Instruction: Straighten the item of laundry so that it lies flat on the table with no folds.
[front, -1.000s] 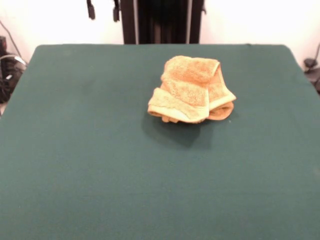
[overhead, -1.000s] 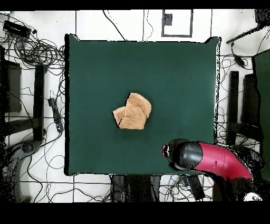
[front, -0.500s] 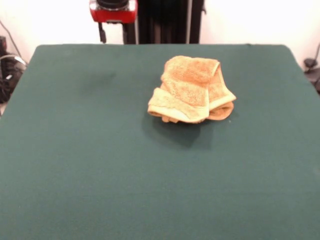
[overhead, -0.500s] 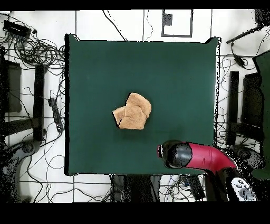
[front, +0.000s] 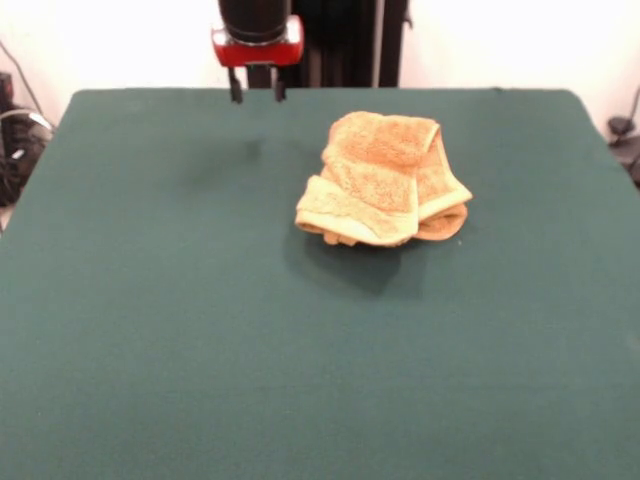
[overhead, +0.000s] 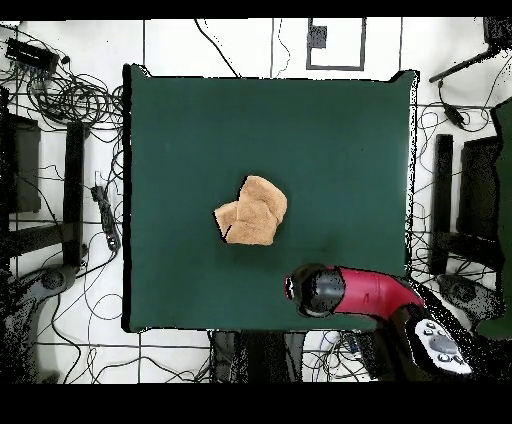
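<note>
Overhead: towel (overhead: 252, 212) bunched (no clear axis).

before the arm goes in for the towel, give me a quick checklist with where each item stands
1. Towel in plain sight, nothing lying on it: ok.
2. Towel flat with no folds: not ok, it is bunched with layers folded over each other.
3. Claw empty and open: ok, both fingers hang apart with nothing between them.
4. Claw over the towel: not ok, in the front view it hangs above the table's far edge, to the side of the towel and apart from it.
5. Bare green cloth on every side of the towel for spreading it: ok in the overhead view.
6. A free corner or hem to grab: cannot tell, the folds hide which edge is loose.
</note>
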